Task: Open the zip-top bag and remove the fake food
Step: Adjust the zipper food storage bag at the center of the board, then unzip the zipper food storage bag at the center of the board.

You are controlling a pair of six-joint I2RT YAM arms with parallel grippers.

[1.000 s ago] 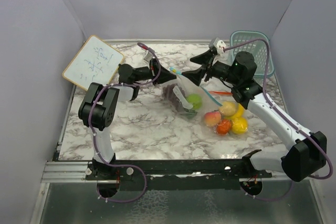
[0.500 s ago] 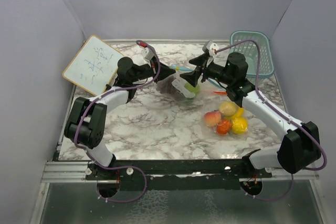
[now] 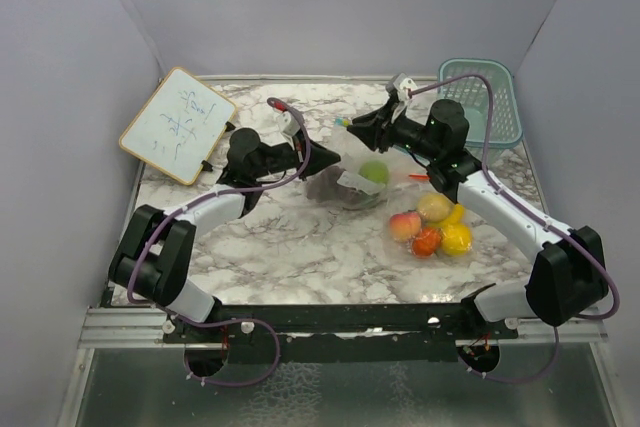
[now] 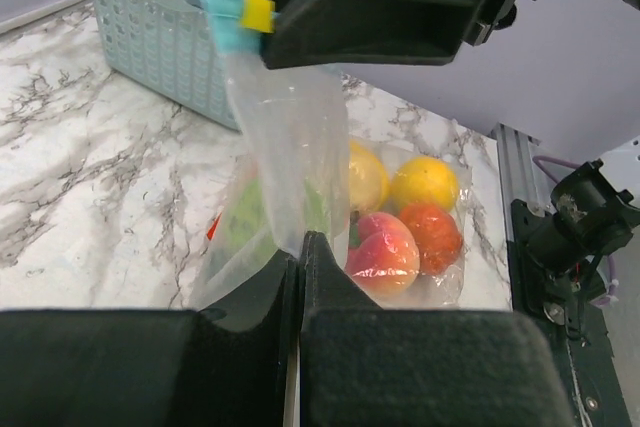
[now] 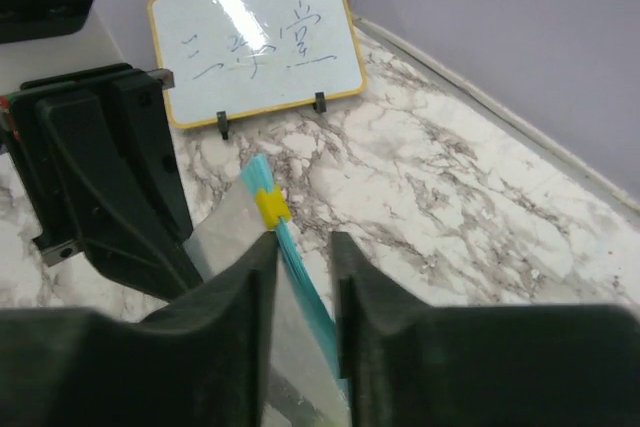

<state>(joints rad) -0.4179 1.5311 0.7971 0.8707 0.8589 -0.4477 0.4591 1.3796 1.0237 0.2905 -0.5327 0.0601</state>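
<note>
Lab cell: plain walls [image 3: 350, 7], marble table [image 3: 290, 237]

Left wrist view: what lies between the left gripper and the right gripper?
In that view, the clear plastic zip-top bag, with the right gripper closing on its teal zip strip and pinched below by the left gripper.

Top: high, near edge, down on whole table [image 3: 290, 237].
Left wrist: close, faces basket [image 4: 160, 37].
Right wrist: close, faces whiteboard [image 5: 260, 42].
Shared: bag [image 4: 290, 167].
</note>
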